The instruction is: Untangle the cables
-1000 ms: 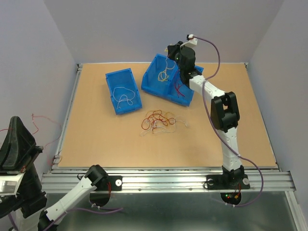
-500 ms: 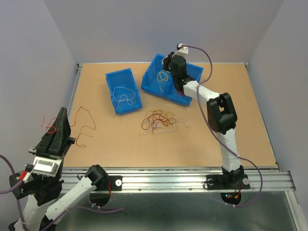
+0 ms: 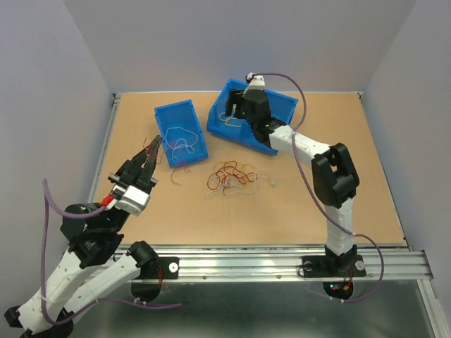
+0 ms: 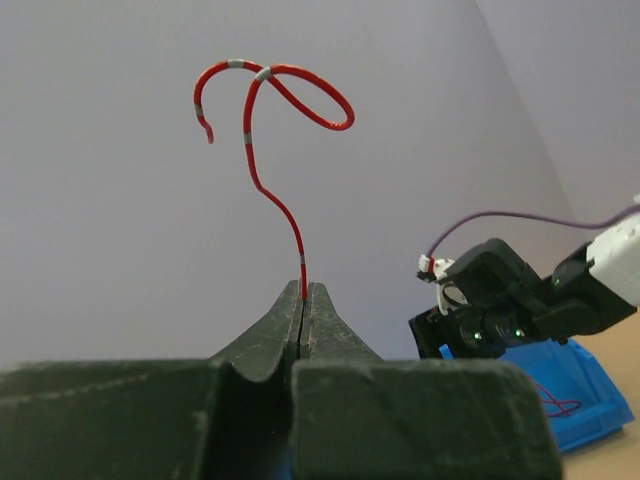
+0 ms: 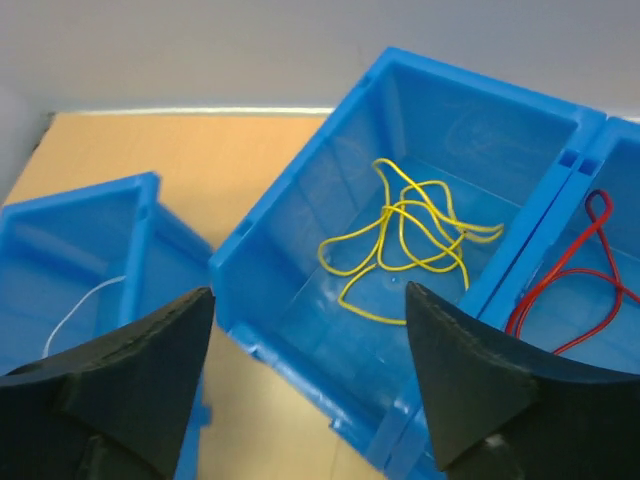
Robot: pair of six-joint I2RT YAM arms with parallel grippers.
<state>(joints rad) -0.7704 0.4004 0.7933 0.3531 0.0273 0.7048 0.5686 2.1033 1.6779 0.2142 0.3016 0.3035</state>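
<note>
From above, my left gripper (image 3: 144,160) sits at about 9 o'clock from the tangle (image 3: 232,176) of red, yellow and white cables in the middle of the table (image 3: 317,183). It is closed on a red cable (image 3: 152,144). My right gripper (image 3: 236,113) hangs over the double bin (image 3: 282,105) at 12 o'clock from the tangle. The single bin (image 3: 163,114), at 11 o'clock, holds white wire.

In my left wrist view the jaws are pressed fully together. The red cable (image 4: 275,200) is pinched at its very end and rises toward 12 o'clock into a loose loop.

In my right wrist view my right gripper (image 5: 310,295) is spread wide with nothing in it. The yellow cables (image 5: 410,230) lie in the compartment below, and a red one (image 5: 570,290) lies in the compartment at 3 o'clock.

I judge this red cable belongs in that red compartment. The grip is only on the tip, so I should move slowly. I should keep the free loop high, clear of the tangle and the bin walls. My right arm needs to be out of the way first. I should let go only once the loop hangs inside the walls.
</note>
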